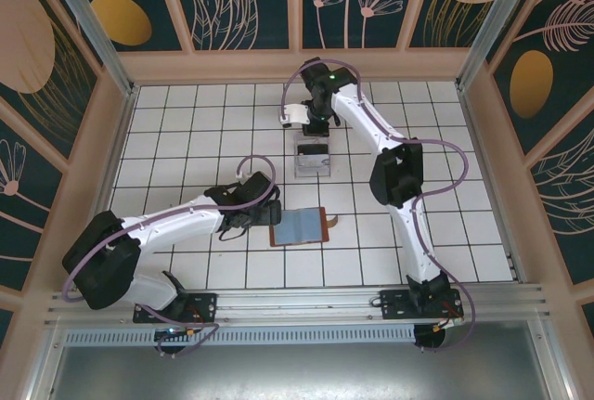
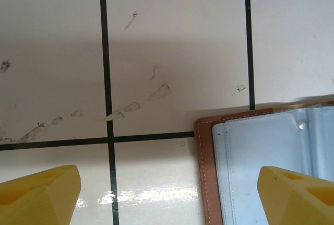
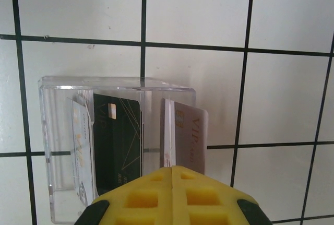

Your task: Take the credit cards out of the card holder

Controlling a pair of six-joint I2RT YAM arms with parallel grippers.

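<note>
Tiled table (image 1: 186,122) — right arm (image 1: 399,173) outstretched

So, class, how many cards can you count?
3: white card left in the stand, black card beside it, VIP card on the right. More may be hidden.

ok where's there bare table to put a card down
Bare tiles lie left of the clear stand out to the left wall, and right of the right arm to the right wall. The middle is crowded: wallet, open left hand at its edge, right hand shut on a card at the stand.
</note>
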